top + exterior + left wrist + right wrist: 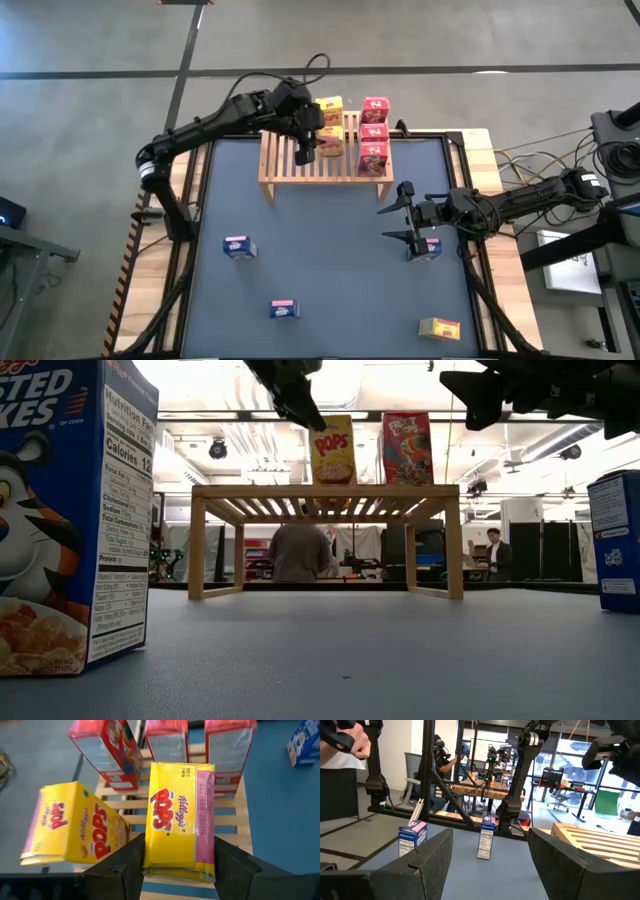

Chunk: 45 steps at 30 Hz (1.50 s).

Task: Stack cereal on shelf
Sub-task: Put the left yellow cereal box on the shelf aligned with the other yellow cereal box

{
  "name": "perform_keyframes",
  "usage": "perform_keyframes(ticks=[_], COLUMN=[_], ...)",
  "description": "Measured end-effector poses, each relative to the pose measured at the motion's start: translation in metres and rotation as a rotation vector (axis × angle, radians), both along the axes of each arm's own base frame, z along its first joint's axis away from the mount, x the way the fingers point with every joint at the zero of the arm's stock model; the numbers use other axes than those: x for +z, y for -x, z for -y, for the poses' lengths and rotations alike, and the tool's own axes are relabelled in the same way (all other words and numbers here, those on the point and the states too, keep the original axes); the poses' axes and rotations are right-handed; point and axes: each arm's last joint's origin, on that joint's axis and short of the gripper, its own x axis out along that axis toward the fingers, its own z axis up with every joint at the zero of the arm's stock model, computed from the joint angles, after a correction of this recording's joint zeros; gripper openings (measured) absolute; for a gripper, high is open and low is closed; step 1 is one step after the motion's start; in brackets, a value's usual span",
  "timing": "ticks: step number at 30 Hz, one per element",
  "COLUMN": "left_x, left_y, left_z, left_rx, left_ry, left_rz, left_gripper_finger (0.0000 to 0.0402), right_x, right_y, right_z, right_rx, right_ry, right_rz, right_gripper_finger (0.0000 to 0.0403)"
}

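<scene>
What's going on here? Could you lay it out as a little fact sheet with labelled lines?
Job: putting small cereal boxes onto the wooden rack
On the rack: three red boxes in a row, one yellow box beside them
Left gripper: over the rack, shut on a second yellow box
Right gripper: open, empty, hovering above the mat near a blue box
On the mat: three blue boxes, one yellow box
Background: people in the room behind the table
</scene>
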Motion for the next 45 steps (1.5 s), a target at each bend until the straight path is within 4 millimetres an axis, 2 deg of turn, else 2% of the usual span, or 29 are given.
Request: perform_keyframes(ticks=[5,11,18,29,45], left_x=[-0.001,0.010,0.016,0.005,0.004], left_y=[-0.016,-0.024,-0.023,-0.026,-0.026], left_z=[-0.007,-0.017,-0.026,-0.027,-0.028], left_rx=[-0.013,-0.011,0.024,0.049,0.054], left_ry=[0.006,0.000,0.029,0.067,0.091], left_rz=[-0.048,-0.066,-0.097,-0.126,-0.121], left_gripper_finger=[0.0174,0.0174,0.0174,0.0174,0.0174], right_x=[0.000,-0.001,-0.002,-0.002,-0.002], right_y=[0.000,0.000,0.000,0.000,0.000], right_z=[0.000,0.000,0.000,0.000,0.000], right_rx=[0.000,0.000,0.001,0.002,0.002], right_ry=[0.000,-0.003,-0.001,-0.008,-0.009], right_rz=[-0.001,-0.005,-0.025,-0.027,-0.027], right_gripper_finger=[0.0247,0.0247,0.0247,0.0247,0.0247])
